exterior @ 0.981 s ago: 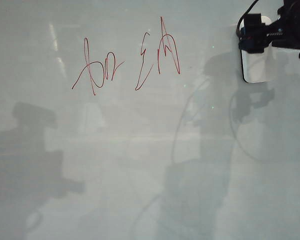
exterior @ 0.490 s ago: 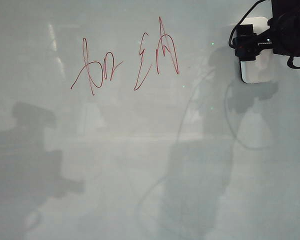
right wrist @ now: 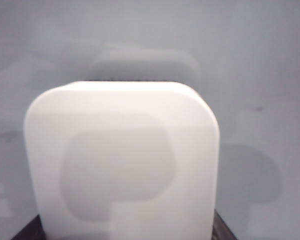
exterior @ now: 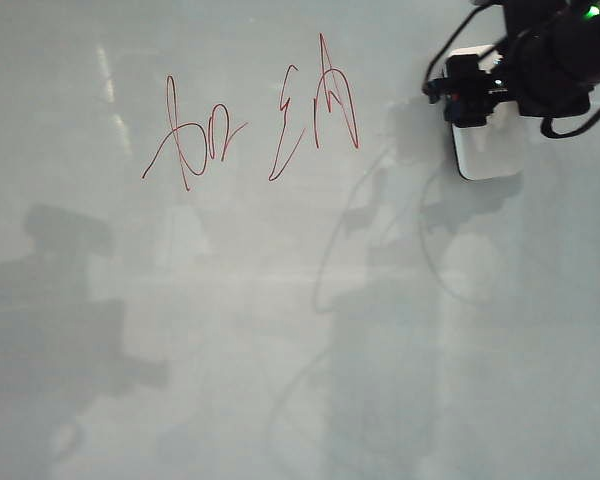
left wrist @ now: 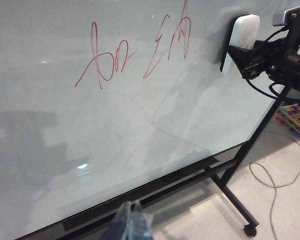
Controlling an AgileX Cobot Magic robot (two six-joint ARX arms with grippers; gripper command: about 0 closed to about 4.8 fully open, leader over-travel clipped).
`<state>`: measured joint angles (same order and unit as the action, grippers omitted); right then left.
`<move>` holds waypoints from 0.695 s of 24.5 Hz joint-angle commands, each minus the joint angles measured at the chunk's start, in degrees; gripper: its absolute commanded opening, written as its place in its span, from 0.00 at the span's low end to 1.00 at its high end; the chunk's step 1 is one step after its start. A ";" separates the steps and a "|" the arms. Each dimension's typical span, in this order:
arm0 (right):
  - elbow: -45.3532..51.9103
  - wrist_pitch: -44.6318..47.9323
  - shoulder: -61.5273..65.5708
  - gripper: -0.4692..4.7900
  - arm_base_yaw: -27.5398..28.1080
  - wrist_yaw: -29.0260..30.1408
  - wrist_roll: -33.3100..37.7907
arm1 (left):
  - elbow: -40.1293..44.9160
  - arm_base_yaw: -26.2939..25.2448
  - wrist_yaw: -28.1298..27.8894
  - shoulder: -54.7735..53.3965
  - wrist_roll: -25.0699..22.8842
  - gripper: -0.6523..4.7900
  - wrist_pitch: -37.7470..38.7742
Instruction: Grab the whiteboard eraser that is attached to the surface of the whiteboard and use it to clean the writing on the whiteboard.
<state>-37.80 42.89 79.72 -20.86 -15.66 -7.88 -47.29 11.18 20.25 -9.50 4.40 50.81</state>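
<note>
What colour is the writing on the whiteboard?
Red, thin marker lines; the writing shows best in the exterior view.

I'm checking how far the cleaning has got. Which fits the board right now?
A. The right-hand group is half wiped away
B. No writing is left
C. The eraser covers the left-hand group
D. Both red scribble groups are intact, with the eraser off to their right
D: the writing shows both groups whole on the whiteboard, and the whiteboard eraser, at the right gripper, sits clear to their right.

Indoor lab or office-type room. Indicators: a large glossy whiteboard mounted on a black wheeled stand, a pale hard floor with a loose grey cable, and colourful foam mat tiles at the edge.
</note>
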 commanded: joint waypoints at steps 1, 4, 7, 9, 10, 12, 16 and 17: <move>-0.31 0.72 -1.36 0.34 -3.63 -6.54 -1.79 | -0.15 0.02 -0.13 -0.04 -2.69 0.11 -0.76; -0.37 0.59 -2.16 0.34 -9.22 -13.44 -4.42 | -0.15 0.02 -0.11 -0.04 -2.69 0.11 -0.76; -1.33 1.03 -1.99 0.34 -14.45 -18.25 -8.57 | -0.15 0.02 -0.11 -0.04 -2.67 0.11 -0.70; -2.36 1.07 -1.66 0.34 -17.33 -18.38 -10.34 | -0.15 0.02 -0.09 -0.04 -2.67 0.11 -0.68; -3.02 1.11 -1.29 0.34 -18.43 -19.08 -10.69 | -0.15 0.02 -0.09 -0.04 -2.67 0.11 -0.68; -5.07 1.11 0.24 0.34 -20.24 -21.79 -10.84 | -0.15 0.02 -0.07 -0.04 -2.64 0.11 -0.68; -11.50 0.61 5.44 0.35 -21.55 -21.84 -18.97 | -0.15 0.02 -0.07 -0.04 -2.64 0.11 -0.66; -13.20 0.61 6.84 0.35 -22.14 -21.77 -24.20 | -0.15 0.02 -0.07 -0.04 -2.64 0.11 -0.66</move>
<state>-48.66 42.09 85.43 -42.04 -37.63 -23.35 -47.29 11.18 20.12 -9.50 1.98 50.81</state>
